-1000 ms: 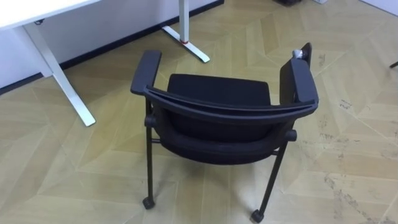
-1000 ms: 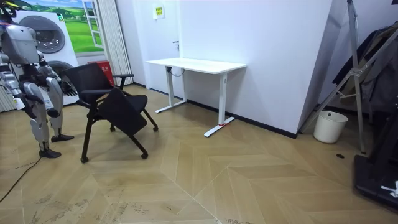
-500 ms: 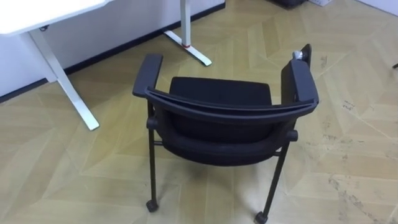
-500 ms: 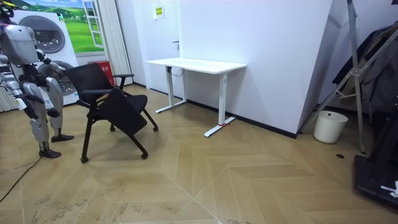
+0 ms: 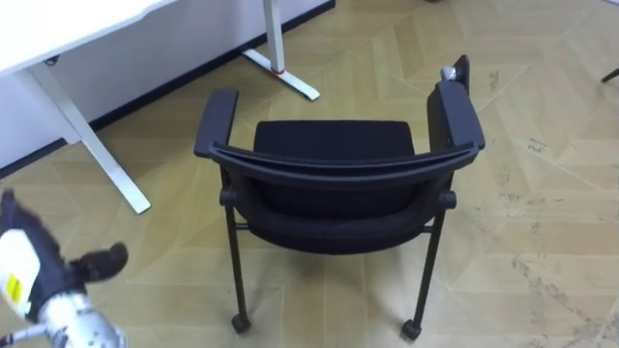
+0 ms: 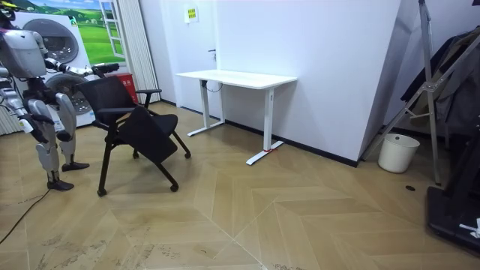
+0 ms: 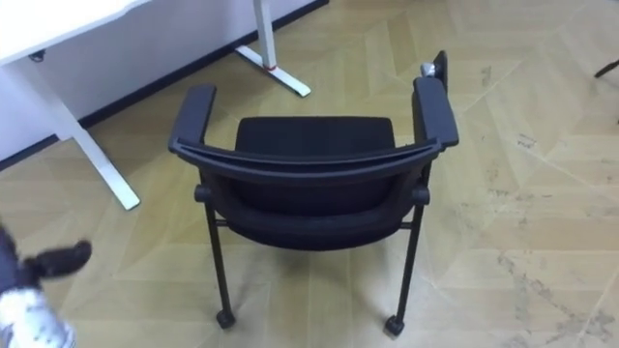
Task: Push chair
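Observation:
A black chair [image 5: 334, 145] with armrests and small castors stands on the wooden floor, its curved backrest [image 5: 338, 166] towards me and its seat facing the white desk. My left hand [image 5: 60, 282] rises at the lower left, short of the chair and left of its back leg, one dark finger stretched out, touching nothing. In the room view I stand behind the chair [image 6: 139, 124] with my left hand [image 6: 105, 68] lifted above its backrest. My right hand [image 6: 66, 133] hangs at my side.
A white desk [image 5: 58, 29] with white legs stands ahead on the left, one foot [image 5: 280, 72] just beyond the chair. The room view shows the desk [image 6: 236, 77] by the wall, a white bin [image 6: 397, 152] far right and a washing machine [image 6: 56, 45] behind me.
My left arm has come up, and the hand has entered the eye view at the lower left. The picture has shifted a little; the chair stands where it was.

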Controlling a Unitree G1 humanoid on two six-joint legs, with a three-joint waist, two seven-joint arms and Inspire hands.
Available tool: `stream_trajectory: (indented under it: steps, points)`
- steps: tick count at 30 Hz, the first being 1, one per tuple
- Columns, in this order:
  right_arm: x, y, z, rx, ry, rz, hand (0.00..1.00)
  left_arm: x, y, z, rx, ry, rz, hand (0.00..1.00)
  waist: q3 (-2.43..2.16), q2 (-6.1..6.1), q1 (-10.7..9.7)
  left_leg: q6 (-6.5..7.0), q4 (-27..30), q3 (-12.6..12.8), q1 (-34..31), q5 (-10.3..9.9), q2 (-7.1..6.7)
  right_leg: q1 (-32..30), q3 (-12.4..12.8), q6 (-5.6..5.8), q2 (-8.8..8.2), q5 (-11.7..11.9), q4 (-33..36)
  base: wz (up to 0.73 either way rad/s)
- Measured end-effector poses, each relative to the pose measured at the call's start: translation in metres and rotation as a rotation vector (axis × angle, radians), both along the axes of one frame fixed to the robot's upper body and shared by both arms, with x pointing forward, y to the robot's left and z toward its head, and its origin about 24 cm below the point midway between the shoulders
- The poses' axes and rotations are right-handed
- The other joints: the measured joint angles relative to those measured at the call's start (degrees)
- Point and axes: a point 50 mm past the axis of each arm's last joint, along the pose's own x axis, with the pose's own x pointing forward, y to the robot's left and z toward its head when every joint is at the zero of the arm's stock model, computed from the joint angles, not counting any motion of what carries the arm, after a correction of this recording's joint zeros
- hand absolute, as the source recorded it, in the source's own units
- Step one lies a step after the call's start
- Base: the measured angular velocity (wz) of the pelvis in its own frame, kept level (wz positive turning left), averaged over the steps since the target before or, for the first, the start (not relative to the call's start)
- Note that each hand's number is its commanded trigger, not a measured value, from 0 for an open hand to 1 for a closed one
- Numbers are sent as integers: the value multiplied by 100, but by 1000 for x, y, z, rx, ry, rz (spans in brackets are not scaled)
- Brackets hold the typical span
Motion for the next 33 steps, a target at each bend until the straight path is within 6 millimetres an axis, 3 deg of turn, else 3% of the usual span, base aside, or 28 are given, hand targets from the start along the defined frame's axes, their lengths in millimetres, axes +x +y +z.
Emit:
stream_trajectory:
  steps: [5, 17, 33]
  points:
    - [2, 4, -1, 20, 1, 19, 0, 14, -26, 10, 224, 23, -188, 0, 1, 0, -120, 0, 1, 0, -23, 0, 1, -24, 28, 0, 0, 0, -2, -1]
    - [6, 8, -1, 39, -9, 70, 0, 28, -73, 26, 451, -27, -441, 0, -26, 30, -170, 0, -5, 90, -75, 0, 4, -111, 91, -3, 9, 4, -2, -2]
    - [9, 11, -2, 56, -13, 44, 0, 31, -84, 31, 550, -30, -514, 0, 3, 105, -296, 0, -14, 145, -24, 0, 7, -92, 124, -3, 17, 4, -5, -1]
